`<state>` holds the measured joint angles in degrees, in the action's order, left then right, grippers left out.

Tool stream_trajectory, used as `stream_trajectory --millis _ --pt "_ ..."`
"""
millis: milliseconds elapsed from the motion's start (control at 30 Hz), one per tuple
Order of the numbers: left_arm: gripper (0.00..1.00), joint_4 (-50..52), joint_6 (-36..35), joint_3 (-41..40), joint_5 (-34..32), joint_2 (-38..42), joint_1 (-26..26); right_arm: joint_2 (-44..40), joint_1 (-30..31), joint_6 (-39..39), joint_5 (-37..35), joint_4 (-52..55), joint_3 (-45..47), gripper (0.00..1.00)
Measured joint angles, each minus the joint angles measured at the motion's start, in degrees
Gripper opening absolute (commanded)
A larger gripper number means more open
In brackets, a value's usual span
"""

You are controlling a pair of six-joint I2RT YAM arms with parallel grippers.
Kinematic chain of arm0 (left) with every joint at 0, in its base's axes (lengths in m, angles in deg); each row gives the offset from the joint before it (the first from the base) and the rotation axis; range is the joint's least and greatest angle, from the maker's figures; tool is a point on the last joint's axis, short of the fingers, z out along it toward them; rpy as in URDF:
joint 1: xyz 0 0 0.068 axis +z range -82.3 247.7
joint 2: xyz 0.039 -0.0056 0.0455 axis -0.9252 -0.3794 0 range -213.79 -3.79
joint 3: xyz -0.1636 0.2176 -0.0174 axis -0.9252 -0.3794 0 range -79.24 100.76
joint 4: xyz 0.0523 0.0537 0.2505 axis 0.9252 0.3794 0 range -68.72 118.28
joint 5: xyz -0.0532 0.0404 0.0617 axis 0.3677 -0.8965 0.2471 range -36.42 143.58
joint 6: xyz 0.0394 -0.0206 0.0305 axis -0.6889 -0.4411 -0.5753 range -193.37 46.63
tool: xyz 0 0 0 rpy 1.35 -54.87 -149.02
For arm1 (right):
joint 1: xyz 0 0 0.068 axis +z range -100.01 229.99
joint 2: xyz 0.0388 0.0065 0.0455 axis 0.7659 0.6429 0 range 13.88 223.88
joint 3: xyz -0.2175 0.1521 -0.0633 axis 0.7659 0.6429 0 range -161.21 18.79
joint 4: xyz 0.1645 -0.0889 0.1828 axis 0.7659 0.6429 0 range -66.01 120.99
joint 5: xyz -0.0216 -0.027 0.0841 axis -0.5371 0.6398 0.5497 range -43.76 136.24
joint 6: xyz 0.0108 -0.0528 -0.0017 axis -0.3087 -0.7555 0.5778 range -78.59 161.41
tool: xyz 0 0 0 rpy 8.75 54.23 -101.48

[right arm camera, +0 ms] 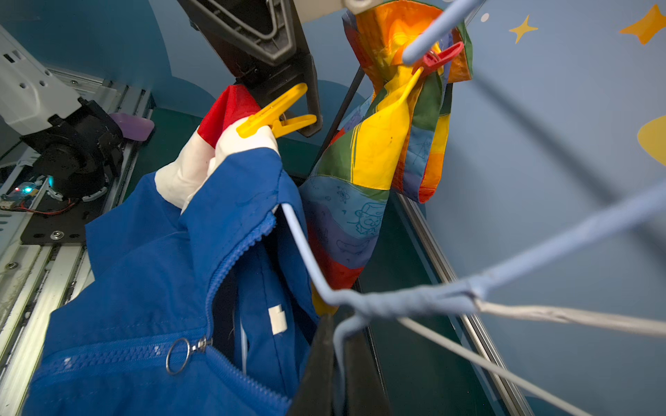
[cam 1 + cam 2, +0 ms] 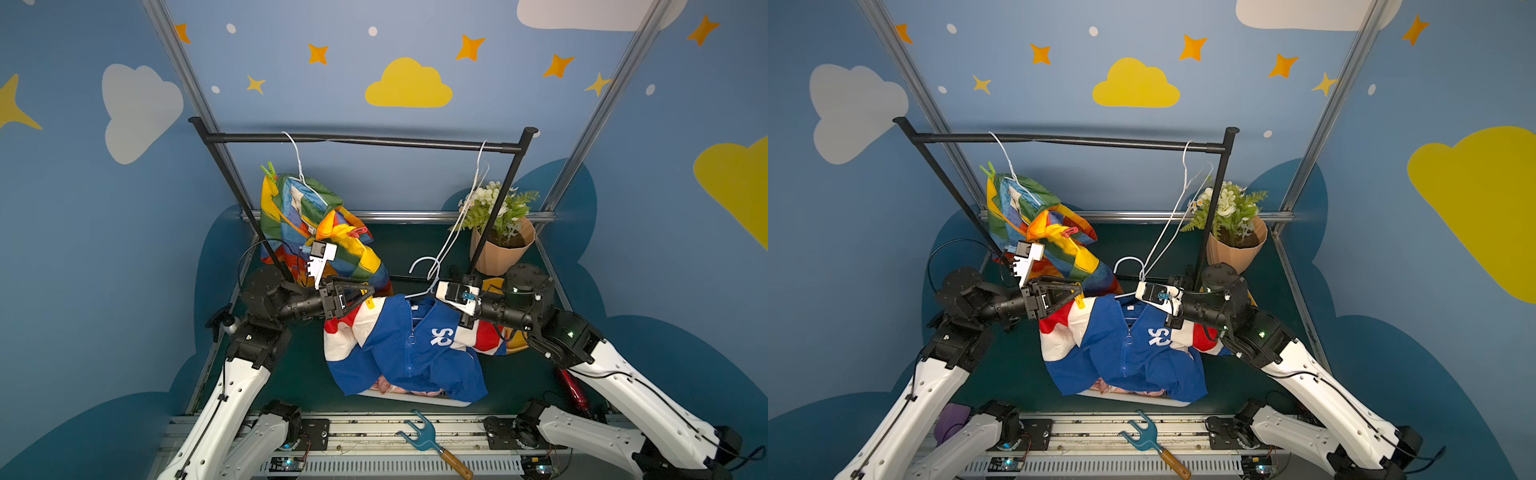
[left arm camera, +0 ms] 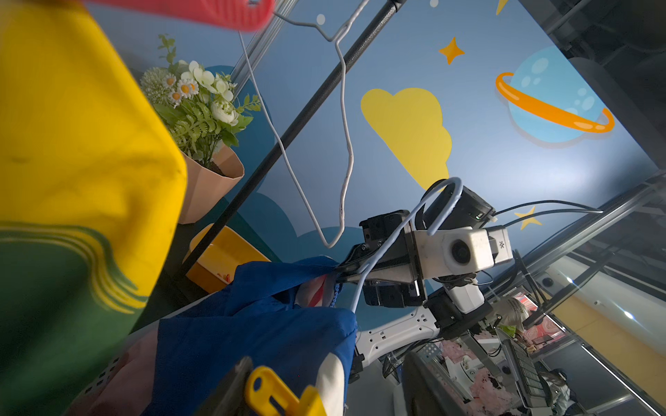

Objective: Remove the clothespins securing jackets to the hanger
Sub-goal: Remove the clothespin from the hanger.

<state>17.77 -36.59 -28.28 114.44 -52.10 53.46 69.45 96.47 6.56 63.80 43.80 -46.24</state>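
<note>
Yellow clothespin (image 1: 277, 113), upper centre of the right wrist view, bites the white shoulder of the blue, white and red jacket (image 1: 144, 252). The left gripper (image 1: 288, 104) brackets its splayed handles; whether it presses is unclear. Best to squeeze both handles fully, then pull away. The right gripper (image 3: 340, 274) is clamped on the pale blue hanger (image 1: 305, 252). Both top views show only a yellow sliver.

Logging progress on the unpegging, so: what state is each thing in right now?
yellow clothespin: clipped on the shoulder of the blue jacket.
left gripper: open around the yellow clothespin.
right gripper: shut on the blue jacket's hanger.
green clothespin: clipped on the rainbow jacket.
red clothespin: clipped on the rainbow jacket.
rainbow jacket: hanging from the rail.
</note>
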Motion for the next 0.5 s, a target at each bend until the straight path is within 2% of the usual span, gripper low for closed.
stream_trajectory --millis 267,400,500 --pt "0.57 0.3 -1.0 0.0 0.1 1.1 -0.3 0.0 0.0 0.0 -0.6 0.0 0.0 0.00" --pt "0.50 0.0 -1.6 0.0 -0.1 1.2 -1.5 0.2 0.0 0.0 -0.6 -0.1 -0.1 0.00" --pt "0.50 -0.1 -2.2 0.0 -0.4 1.1 -2.6 0.5 0.0 0.1 -0.6 -0.1 -0.2 0.00"
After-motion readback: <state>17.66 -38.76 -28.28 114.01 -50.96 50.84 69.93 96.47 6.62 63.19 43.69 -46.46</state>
